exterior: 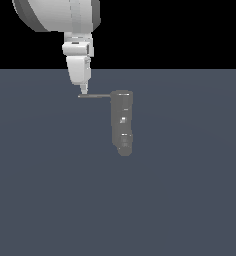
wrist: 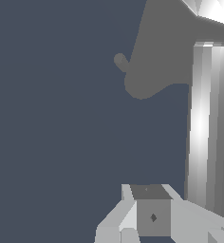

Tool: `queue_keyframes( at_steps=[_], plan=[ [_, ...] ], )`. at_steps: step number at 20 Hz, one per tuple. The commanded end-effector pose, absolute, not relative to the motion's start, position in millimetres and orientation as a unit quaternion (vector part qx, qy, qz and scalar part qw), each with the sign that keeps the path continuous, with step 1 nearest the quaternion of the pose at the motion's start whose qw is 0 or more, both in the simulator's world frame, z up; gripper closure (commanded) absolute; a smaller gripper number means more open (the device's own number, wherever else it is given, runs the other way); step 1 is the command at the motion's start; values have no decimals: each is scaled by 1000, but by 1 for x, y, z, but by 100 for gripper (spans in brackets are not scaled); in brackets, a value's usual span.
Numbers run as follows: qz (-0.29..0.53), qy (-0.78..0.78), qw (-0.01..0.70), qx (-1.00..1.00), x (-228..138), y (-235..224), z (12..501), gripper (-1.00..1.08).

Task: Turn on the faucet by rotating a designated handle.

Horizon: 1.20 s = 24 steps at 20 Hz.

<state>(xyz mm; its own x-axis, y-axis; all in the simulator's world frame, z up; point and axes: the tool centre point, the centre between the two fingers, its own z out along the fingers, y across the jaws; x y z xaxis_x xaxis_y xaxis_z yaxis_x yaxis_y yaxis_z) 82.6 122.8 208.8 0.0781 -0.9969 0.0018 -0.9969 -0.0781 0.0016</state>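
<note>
Exterior view: dull-grey cylindrical faucet (exterior: 123, 122) stands on the flat blue-grey floor (exterior: 50, 190), slightly toward the exterior view's right of centre. Thin straight grey rod handle (exterior: 95, 96) juts from its top toward the exterior view's left. White arm's gripper (exterior: 83, 91) points down with its tip at the handle's free end; contact appears likely. Finger spacing: cannot tell; nothing visibly grasped.

Handle (exterior: 96, 96) juts toward exterior view's left from faucet (exterior: 123, 122) top, tool (exterior: 83, 89) at its tip
</note>
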Motion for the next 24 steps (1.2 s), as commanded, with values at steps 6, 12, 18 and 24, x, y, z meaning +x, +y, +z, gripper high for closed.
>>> queue_keyframes(
  at_steps=[6,12,18,24],
  plan=[
    [0,-699,0,715,96,115,201,108],
    [0,-698,0,716,95,115,202,108],
    [0,-698,0,716,85,115,201,108],
    [0,-698,0,716,69,114,201,108]
  ],
)
